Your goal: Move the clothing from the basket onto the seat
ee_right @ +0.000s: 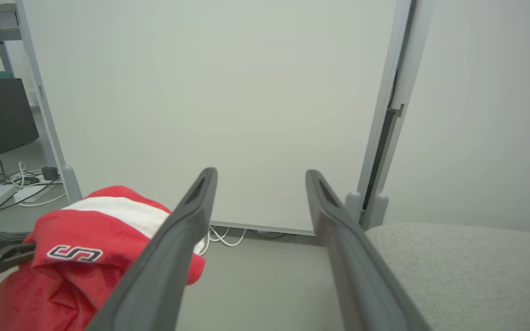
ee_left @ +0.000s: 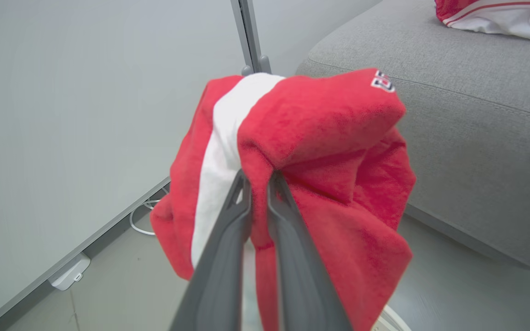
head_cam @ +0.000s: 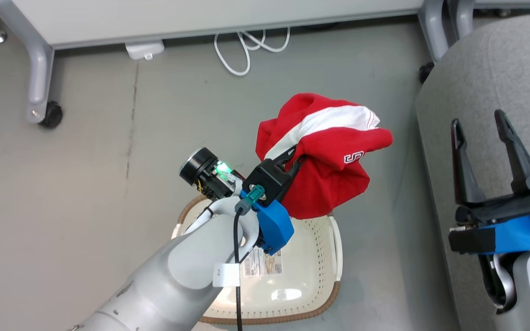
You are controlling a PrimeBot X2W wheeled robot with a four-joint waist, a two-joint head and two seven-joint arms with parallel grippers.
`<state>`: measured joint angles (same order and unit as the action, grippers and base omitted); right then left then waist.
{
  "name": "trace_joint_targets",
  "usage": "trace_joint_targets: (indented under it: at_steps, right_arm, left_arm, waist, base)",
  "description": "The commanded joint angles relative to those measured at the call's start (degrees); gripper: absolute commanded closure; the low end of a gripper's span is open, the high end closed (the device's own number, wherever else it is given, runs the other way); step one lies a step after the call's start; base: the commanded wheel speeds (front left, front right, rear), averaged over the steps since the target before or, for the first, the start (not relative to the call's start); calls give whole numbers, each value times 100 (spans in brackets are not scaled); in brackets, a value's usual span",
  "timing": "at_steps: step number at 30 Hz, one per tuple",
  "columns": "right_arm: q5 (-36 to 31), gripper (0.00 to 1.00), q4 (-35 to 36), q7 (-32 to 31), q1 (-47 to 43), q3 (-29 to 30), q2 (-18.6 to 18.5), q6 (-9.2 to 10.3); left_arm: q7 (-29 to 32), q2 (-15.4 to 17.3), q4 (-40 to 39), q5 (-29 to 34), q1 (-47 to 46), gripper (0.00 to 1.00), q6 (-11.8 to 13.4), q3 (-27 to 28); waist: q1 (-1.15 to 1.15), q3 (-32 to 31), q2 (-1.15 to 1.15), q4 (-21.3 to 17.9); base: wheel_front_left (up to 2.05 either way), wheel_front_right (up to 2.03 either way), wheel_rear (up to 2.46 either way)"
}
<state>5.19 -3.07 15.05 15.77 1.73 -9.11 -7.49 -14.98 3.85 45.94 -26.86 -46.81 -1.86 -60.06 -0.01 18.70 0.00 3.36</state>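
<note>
Nearest to us sits the basket [head_cam: 335,294], cream plastic with rounded corners, rows of small holes in its walls and a brown woven-look rim. It stands on the smooth grey floor [head_cam: 108,193], and a printed label [head_cam: 263,263] lies flat on its glossy bottom.

Above the basket's far edge, the left end effector [head_cam: 295,158] is clamped on a red garment [head_cam: 334,184]. Its two long dark fingers [ee_left: 228,239] are pressed close together with a fold of the cloth pinched between them. The garment is soft and fleecy, bunched into a rounded lump with a broad white stripe across it and a small white "S" mark on one fold. It hangs in the air, left of the seat and not touching it.

To the right, the right end effector [head_cam: 476,119] is held over the seat [head_cam: 490,69] with its fingers spread apart and nothing between them. The seat is a large cushion in grey woven fabric, with rounded edges and a seam running along its side.

Farther along the seat, in the left wrist view, a second garment [ee_left: 495,16] lies crumpled on top of the cushion, red and white with thin stripes.

Farthest off, a white cable [head_cam: 246,50] loops on the floor below a pale flat panel [head_cam: 200,18] on grey legs, one of which ends in a black caster [head_cam: 51,115].
</note>
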Motion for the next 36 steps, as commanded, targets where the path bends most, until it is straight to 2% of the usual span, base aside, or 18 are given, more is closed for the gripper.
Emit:
trace_joint_targets:
  at_steps: [1, 12, 25, 36]
  right_arm:
    - [17, 0, -27, 20, -118, -10, 16, -1]
    - [26, 0, -159, 20, -578, -8, 99, -1]
    - [14, 0, -299, 20, -1149, 8, 210, -1]
    - [42, 0, -330, 19, -1162, -237, 196, -1]
  left_arm:
    - [-28, 49, -71, 14, 68, 100, 33, 78]
    - [-30, 233, -703, 64, 453, 100, 142, 687]
    - [-29, 393, -855, 3, 935, 100, 91, 808]
    - [-2, 460, -1046, -34, 962, 100, 139, 770]
  waist:
    - [1, -241, 0, 10]
    - [1, -938, 0, -18]
    - [1, -1645, 0, 78]
    - [1, -1747, 0, 112]
  base:
    - [0, 0, 0]
    - [0, 0, 0]
    - [0, 0, 0]
    - [0, 0, 0]
